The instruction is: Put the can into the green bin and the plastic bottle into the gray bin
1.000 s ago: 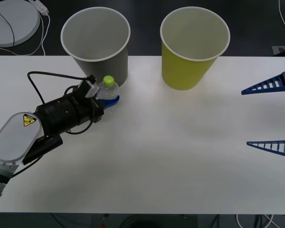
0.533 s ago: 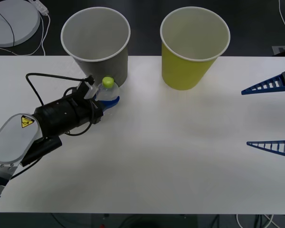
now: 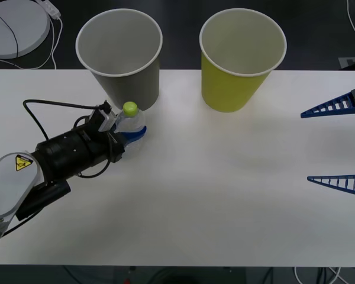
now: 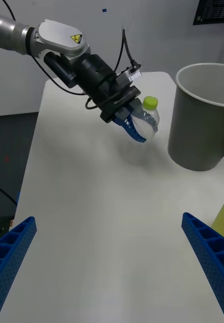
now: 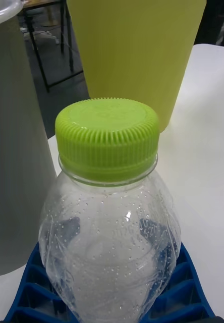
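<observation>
L gripper (image 3: 132,129) is over the desk's (image 3: 225,195) left-rear area, just in front of the gray bin (image 3: 121,56), its blue fingers (image 4: 133,128) pinching the plastic bottle (image 3: 130,120) around the upper body. Bottle is upright w/ lime cap on top, its base on the desk, as the right wrist view shows no clear space beneath it; it sits just in front of the gray bin's wall, cap well below the bin's white rim. In the left wrist view the bottle (image 5: 109,222) stands between the blue ribbed fingers (image 5: 182,290), gray bin wall (image 5: 16,151) close on one side and green bin (image 5: 137,50) farther behind. Green bin (image 3: 241,56) stands at the desk's rear centre-right, beside the gray bin but apart from it; both upright, pale insides look empty from the front. R gripper (image 3: 337,145) hangs at the right edge of the desk, fingers spread wide, holding nothing, well apart from bins & bottle.
</observation>
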You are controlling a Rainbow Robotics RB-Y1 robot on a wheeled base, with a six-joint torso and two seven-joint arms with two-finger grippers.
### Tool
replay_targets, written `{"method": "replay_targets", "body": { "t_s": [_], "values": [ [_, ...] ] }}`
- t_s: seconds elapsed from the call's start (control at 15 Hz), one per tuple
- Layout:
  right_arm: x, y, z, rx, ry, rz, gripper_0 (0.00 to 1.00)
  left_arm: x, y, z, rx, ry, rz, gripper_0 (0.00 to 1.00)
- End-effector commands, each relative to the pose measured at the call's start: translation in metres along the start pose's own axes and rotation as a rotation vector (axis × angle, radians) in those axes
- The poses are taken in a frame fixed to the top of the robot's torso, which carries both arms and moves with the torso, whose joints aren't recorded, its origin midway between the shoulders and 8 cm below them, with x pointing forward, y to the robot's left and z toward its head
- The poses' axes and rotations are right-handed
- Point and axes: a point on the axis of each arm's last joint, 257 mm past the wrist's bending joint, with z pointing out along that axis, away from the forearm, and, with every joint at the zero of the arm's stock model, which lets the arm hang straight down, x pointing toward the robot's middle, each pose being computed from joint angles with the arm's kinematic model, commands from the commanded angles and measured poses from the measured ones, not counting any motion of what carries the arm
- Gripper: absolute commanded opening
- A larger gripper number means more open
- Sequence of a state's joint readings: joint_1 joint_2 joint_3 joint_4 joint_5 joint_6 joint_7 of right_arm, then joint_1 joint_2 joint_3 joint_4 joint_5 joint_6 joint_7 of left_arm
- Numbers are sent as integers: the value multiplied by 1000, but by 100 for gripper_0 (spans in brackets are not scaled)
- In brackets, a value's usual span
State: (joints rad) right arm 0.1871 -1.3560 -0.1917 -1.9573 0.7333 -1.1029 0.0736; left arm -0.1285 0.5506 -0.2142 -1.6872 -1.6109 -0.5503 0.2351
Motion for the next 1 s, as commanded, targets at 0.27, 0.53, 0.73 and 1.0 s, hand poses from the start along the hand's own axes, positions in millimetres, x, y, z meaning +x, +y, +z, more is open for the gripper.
{"method": "replay_targets", "body": {
  "t_s": [0.27,0.53,0.73,1.0],
  "values": [
    [0,0,0,0,0,0,100,-4,-7,-19,-9,-19,-31,0],
    [0,0,0,0,0,0,100,-14,-7,-26,-7,-41,-57,0],
    [0,0,0,0,0,0,100,-22,-3,-31,-1,-53,-80,0],
    [0,0,0,0,0,0,100,-35,2,-38,1,-62,-103,0]
  ]
}}
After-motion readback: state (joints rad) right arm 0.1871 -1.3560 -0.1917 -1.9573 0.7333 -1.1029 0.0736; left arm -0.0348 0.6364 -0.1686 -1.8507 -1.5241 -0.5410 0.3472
